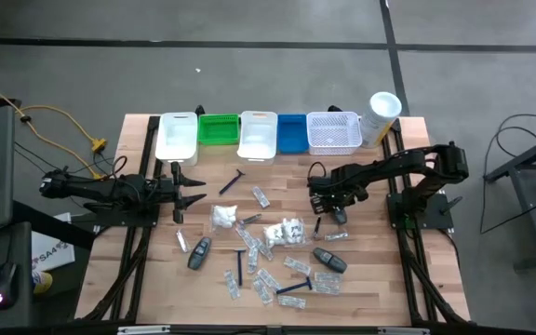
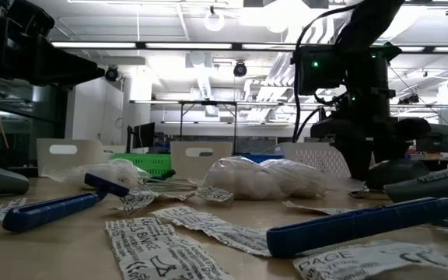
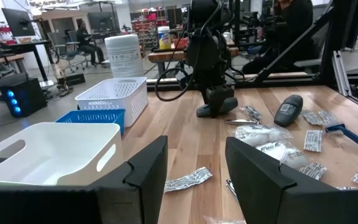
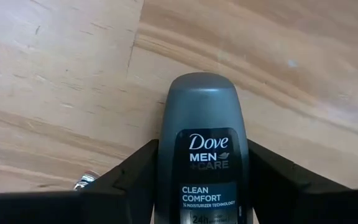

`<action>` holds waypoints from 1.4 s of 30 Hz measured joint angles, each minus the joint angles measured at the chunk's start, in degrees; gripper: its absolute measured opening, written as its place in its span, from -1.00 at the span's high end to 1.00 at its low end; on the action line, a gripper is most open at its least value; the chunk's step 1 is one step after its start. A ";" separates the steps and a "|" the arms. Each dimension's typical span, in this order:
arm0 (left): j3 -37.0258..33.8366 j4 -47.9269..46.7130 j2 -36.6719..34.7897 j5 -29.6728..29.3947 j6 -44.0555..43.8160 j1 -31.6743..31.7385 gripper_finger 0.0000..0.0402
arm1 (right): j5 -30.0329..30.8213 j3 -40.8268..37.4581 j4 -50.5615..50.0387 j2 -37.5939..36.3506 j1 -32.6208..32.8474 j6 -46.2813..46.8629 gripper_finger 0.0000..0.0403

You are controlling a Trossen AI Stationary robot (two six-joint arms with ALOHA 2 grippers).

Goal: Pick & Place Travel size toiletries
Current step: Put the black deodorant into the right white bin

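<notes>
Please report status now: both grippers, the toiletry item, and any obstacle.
Right gripper down at table, fingers either side of grey Dove container. Left gripper open, empty, waiting near white bin. No obstacle visible.

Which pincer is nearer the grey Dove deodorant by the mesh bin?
Right. The right pincer straddles the Dove deodorant, fingers on both sides. The left pincer waits across the table, near the white bin.

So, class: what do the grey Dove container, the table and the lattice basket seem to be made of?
Dove container: probably plastic, smooth satin grey with a printed label.
Table: wood, with pale planks and visible grain.
Lattice basket: likely moulded plastic, white with an open grid.
</notes>
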 joint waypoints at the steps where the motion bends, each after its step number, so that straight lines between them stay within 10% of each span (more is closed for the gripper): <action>1: 0.00 0.00 0.00 0.01 0.00 -0.01 0.19 | 0.69 0.69 -0.23 -0.03 -0.27 -1.00 0.05; 12: 0.00 0.00 -0.01 0.00 0.00 -0.01 0.19 | 10.28 11.82 -2.84 -7.15 -10.17 -20.83 0.05; 27: -0.01 0.00 0.00 0.00 -0.01 0.00 0.19 | 20.63 20.14 4.07 -7.21 -26.25 -77.33 0.00; 42: 0.00 0.00 -0.02 0.00 -0.02 -0.01 0.19 | 20.85 20.04 4.48 3.25 -32.98 -95.04 -0.03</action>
